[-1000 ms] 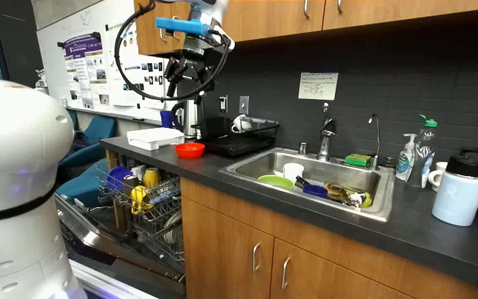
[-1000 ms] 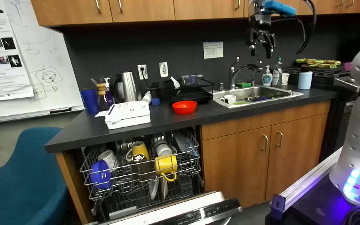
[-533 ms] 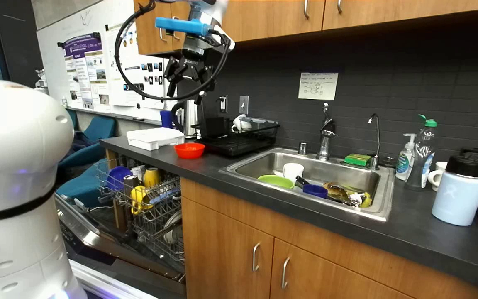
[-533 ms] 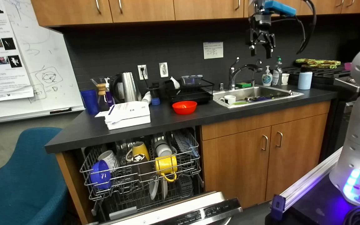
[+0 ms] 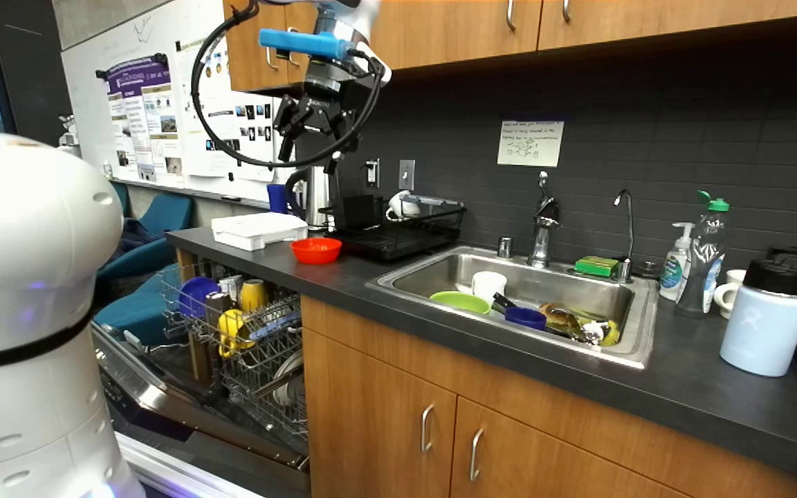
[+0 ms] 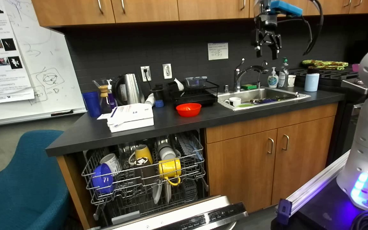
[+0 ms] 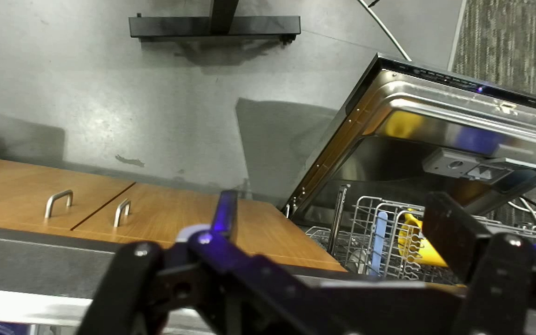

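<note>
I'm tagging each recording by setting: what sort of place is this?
Most likely a shared kitchen in an office or lab: there is a steel sink, an open dishwasher holding mugs, and a whiteboard hung with posters.

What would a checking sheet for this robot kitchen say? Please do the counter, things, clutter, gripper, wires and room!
Surface: dark counter with a steel sink set in it.
Job's things: nothing seen in the gripper; the wrist view shows part of the sink and the open, loaded dishwasher.
Clutter: red bowl, white box and black dish rack on the counter; white mug, green bowl and blue dish in the sink.
Gripper: open, hanging in the air.
Cables: black cable looped by the gripper; coiled cables beside the robot base.
Surroundings: wooden cabinets, whiteboard, teal chair.
</note>
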